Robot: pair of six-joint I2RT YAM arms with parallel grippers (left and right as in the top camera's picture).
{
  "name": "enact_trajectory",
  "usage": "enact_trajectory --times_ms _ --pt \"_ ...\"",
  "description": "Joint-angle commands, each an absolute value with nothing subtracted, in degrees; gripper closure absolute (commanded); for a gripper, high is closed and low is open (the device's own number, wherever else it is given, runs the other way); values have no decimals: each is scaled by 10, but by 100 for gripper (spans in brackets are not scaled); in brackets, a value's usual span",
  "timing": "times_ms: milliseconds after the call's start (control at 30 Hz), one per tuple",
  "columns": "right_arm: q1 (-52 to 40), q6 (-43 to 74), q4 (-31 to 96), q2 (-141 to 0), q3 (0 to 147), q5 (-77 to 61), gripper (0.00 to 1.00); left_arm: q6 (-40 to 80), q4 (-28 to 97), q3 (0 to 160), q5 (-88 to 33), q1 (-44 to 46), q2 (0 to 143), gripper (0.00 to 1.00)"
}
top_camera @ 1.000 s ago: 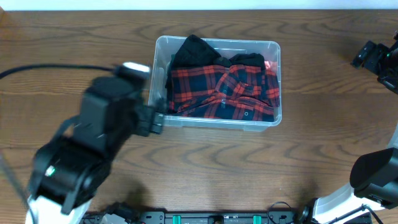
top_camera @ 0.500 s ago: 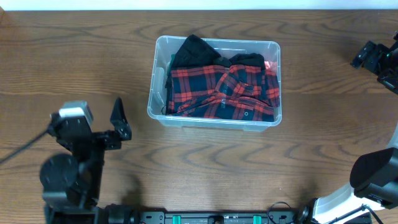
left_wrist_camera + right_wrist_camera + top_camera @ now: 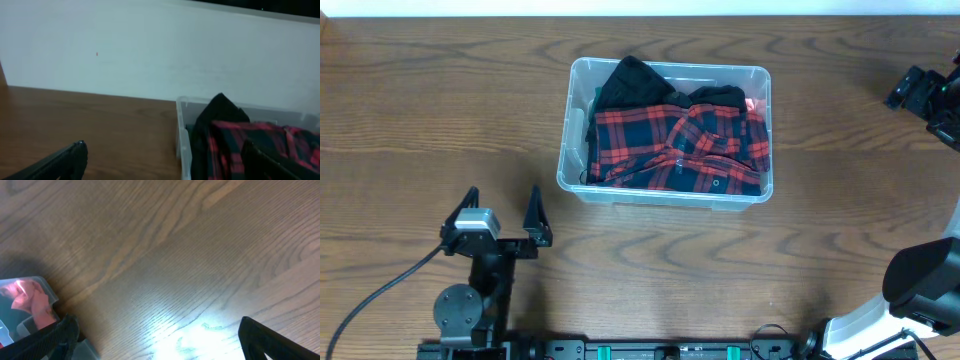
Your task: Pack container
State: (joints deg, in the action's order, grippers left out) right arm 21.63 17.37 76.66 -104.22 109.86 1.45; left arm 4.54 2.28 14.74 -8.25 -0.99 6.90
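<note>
The container (image 3: 761, 78), a clear plastic bin, stands at the table's middle. It holds a red and black plaid shirt (image 3: 680, 150) and a black garment (image 3: 632, 80). My left gripper (image 3: 502, 214) is open near the front edge, left of the container and well apart from it, with nothing between its fingers. In the left wrist view the container's wall (image 3: 182, 131) and the plaid shirt (image 3: 235, 145) lie ahead, and the black fingertips (image 3: 74, 156) stand wide. My right gripper (image 3: 912, 92) is open at the far right over bare wood. The container's corner (image 3: 35, 287) shows at the left of its view.
The brown wooden table (image 3: 440, 90) runs around the container on all sides. A white wall (image 3: 150, 50) rises behind the table's far edge. A black cable (image 3: 380, 290) trails from the left arm at the front left. The right arm's base (image 3: 920, 285) is at the front right.
My left arm has drawn back from the container's left side toward the front edge and now hovers well above the table at the front left. Its jaws stayed open. The right arm has not moved.
</note>
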Motion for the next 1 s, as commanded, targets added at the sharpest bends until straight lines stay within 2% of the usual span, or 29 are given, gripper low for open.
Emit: enact_trajectory --times_ms 0,967 --pt "217 178 767 -1044 1097 17 1 53 16 133 -100 -13 42 2" --pt "217 178 767 -1044 1097 17 1 53 -9 28 -96 0 1 2"
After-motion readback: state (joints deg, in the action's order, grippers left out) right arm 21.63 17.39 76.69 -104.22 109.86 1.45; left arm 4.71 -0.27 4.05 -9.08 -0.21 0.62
